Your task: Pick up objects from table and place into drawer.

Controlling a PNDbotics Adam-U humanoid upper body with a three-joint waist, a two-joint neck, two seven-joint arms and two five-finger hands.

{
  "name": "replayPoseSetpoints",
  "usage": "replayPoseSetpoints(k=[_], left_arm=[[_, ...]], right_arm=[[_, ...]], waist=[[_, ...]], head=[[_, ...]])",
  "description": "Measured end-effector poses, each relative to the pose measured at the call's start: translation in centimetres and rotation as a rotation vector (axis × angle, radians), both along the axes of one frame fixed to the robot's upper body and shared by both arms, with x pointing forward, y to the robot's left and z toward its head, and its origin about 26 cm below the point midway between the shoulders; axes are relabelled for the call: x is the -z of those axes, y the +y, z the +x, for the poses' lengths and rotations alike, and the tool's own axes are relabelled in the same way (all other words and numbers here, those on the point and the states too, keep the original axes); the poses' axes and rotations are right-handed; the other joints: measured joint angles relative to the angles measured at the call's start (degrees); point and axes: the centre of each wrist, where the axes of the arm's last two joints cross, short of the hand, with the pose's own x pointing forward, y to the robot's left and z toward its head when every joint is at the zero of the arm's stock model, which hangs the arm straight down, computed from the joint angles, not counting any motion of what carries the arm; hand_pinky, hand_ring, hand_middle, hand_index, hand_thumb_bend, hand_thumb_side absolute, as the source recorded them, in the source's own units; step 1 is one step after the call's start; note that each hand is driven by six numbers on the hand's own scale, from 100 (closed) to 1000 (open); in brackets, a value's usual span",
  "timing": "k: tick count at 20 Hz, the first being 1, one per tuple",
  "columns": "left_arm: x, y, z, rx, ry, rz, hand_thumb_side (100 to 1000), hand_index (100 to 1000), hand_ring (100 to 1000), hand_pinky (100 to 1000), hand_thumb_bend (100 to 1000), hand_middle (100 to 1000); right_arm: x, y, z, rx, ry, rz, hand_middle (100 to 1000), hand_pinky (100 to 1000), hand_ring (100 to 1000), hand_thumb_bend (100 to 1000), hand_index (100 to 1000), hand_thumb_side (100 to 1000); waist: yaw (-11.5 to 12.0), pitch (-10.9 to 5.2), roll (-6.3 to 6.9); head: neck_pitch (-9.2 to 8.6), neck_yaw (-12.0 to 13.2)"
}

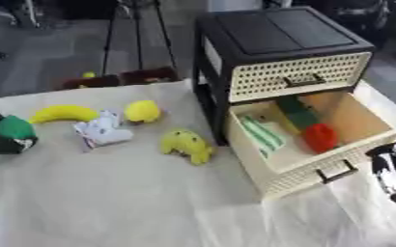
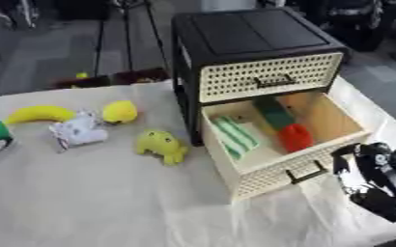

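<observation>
- left hand (image 1: 3, 137) at the table's (image 1: 108, 202) left edge, grasping a green thing (image 1: 14, 128)
- right hand (image 2: 379, 181) beside the open drawer (image 2: 277, 166), fingers: cannot tell
- banana (image 1: 63, 114) near the far-left edge

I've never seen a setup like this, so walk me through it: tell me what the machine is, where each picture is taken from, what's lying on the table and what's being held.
Both pictures come from one stereo camera in a humanoid robot's head, looking down; they show the same moment from its left and right eyes.

The black shape at the left edge is its left hand, with fingers wrapped round a green object. The right hand sits near the lower right, in front of the drawer; its fingers are hard to read.

On the cloth-covered table lie a banana, a round yellow fruit, a white crumpled item and a yellow soft toy.

The black cabinet has its lower drawer pulled open, already holding a green-striped item, a dark green block and a red object.
</observation>
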Motion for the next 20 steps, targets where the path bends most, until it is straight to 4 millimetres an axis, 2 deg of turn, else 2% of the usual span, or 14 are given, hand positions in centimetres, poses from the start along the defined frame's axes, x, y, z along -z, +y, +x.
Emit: replayPoseSetpoints(k=[6,11,15,20], left_arm=[[-6.8,-6.2,-0.3,0.373,-0.124,0.027,100,549,210,242,134,368],[-11.6,-12.9,-1.3,0.671,-0.183,0.086,100,552,217,248,147,372],[-12.5,-18.0,-1.5,0.847,-0.165,0.118,100,555,219,252,147,374],[-11.5,-23.5,-1.2,1.018,-0.104,0.147,100,559,222,256,150,377]], right_arm=[[0.4,-0.1,-0.3,0.005,0.014,0.0,169,100,100,100,671,771],[0.9,0.0,-0.4,0.003,0.03,0.002,169,100,100,100,667,774],[1.1,0.2,-0.4,-0.011,0.041,-0.005,169,100,100,100,668,776],[0.9,1.0,0.0,-0.053,0.04,-0.011,170,100,100,100,667,779]], waist=[[0.4,-1.72,-0.54],[-0.23,-2.87,-0.9],[-1.59,-3.08,-0.94],[-4.23,-2.7,-0.66]], head=[[0.12,-0.44],[0.81,-0.59],[1.18,0.11],[1.42,1.68]])
